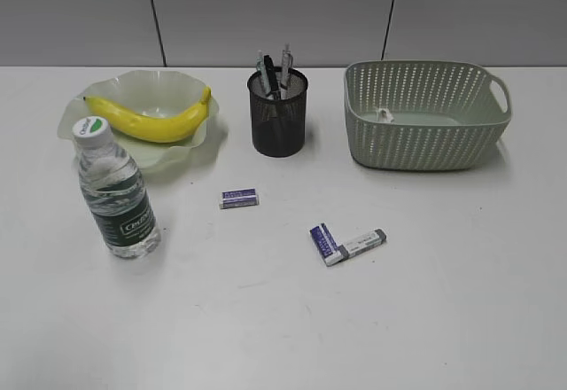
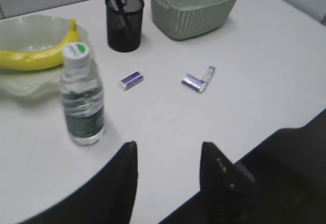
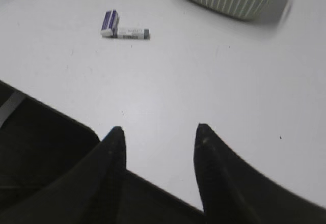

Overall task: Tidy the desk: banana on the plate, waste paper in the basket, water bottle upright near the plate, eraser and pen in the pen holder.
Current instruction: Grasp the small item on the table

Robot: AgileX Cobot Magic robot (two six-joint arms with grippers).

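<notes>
Reaching with jaws spread, the left gripper (image 2: 168,175) should straddle the small eraser (image 1: 238,198) squarely — right gripper (image 3: 158,168) is closing.

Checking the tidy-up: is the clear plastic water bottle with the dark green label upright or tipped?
Upright. The clear plastic water bottle stands on its base on the white desk, white cap on top, beside the wavy-rimmed green plate.

desk (image 1: 425,319) matt white | basket (image 1: 425,146) perforated plastic | pen holder (image 1: 278,124) wire mesh

Banana (image 1: 151,120) on plate (image 1: 186,149), bottle (image 1: 117,190) upright nearby, erasers (image 1: 239,198) on desk (image 1: 425,301).
</notes>
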